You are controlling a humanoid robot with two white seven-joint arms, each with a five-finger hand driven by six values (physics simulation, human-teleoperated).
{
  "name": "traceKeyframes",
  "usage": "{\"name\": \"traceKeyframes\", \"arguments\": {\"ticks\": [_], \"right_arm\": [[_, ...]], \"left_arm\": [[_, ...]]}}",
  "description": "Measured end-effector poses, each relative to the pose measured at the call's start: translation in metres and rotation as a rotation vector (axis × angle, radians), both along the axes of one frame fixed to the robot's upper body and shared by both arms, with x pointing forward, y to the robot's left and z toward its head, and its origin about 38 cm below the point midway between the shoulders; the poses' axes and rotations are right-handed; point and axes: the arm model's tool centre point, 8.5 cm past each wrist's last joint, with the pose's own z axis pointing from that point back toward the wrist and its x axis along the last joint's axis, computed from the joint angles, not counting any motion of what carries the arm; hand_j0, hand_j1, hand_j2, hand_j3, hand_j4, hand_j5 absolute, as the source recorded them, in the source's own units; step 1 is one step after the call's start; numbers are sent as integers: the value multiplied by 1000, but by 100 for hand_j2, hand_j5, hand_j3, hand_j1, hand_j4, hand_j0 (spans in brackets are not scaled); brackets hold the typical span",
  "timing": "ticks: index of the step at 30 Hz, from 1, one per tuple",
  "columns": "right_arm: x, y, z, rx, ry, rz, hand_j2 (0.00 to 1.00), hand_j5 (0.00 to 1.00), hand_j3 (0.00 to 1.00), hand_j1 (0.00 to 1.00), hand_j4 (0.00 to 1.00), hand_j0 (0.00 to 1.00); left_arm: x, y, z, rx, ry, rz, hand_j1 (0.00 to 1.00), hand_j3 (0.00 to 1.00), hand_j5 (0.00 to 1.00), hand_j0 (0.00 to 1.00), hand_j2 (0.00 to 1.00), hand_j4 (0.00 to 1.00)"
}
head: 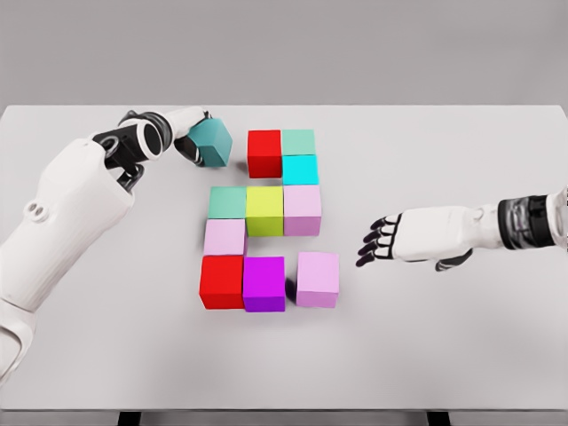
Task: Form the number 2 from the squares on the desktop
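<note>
My left arm (62,213) comes in from the lower left and runs up and to the right, bent so the forearm points across toward the middle. At its end the left hand (191,133) is partly in view beyond the wrist cuff — the fingers are curled shut round a teal block (211,142), which sits tilted in the grip. My right arm (506,226) enters from the right edge and lies nearly level. The right hand (404,238) is palm down with its dark fingertips (371,241) spread and loose — holding nothing.
</note>
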Motion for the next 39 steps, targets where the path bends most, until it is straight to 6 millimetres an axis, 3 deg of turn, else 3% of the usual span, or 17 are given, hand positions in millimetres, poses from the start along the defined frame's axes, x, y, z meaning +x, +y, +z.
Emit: {"name": "traceKeyframes", "arguments": {"ticks": [8,21,26,30,35,38,39], "right_arm": [[5,7,-7,11,12,-1,100,100,100,100,100,100],[4,33,-11,56,17,50,100,100,100,100,100,100],[3,34,-12,58,20,51,100,100,100,100,100,100],[4,34,-10,58,15,51,100,100,100,100,100,100],[9,26,-6,56,5,25,100,100,100,100,100,100],[18,6,6,111,-16,-54,100,100,100,100,100,100],[15,-4,2,170,15,-105,100,100,100,100,100,100]], "left_arm": [[1,-1,2,-29,-3,8,55,55,55,55,55,55],[-2,-8,0,-86,19,-3,57,57,57,57,57,57],[-3,-9,0,-95,22,-5,66,66,66,66,66,66],[-3,-9,0,-108,31,-8,81,81,81,81,81,81],[-3,-8,-1,-112,36,-9,89,89,89,89,89,89],[-3,-8,-1,-113,38,-9,93,93,93,93,93,93],[-4,-8,-1,-113,38,-9,94,94,94,94,94,94]]}}
